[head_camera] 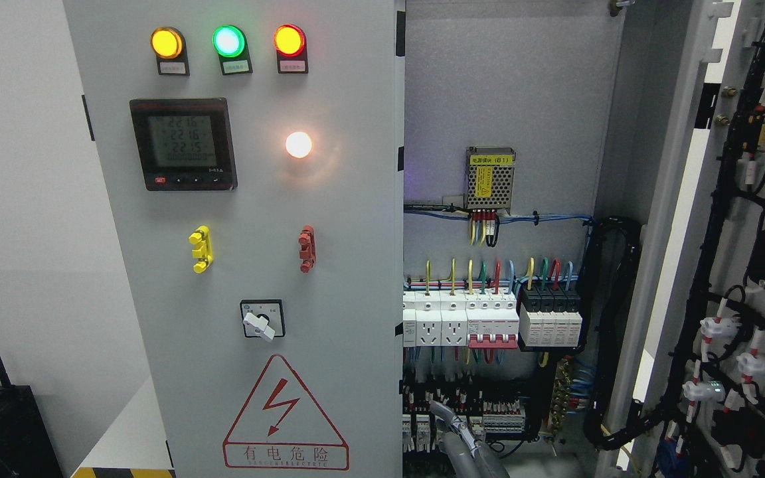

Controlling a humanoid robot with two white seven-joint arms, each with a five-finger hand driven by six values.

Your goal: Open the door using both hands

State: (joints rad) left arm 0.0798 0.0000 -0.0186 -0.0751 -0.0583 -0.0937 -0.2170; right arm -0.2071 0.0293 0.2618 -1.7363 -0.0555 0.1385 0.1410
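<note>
Two doors are seen on a tall grey cabinet (509,79): the left door (250,265) is shut, the right door (721,265) swung wide open. Whether one grey hand (452,428), low down, is together or apart cannot be told.

Plain white wall (17,199) to the left, evenly lit, shading slightly darker lower down. Low against it, at the bottom left corner, a black piece of furniture (7,425) with a small dark upright part above its top. Beside that, a yellow-and-black hazard stripe (123,473) at floor level.
</note>
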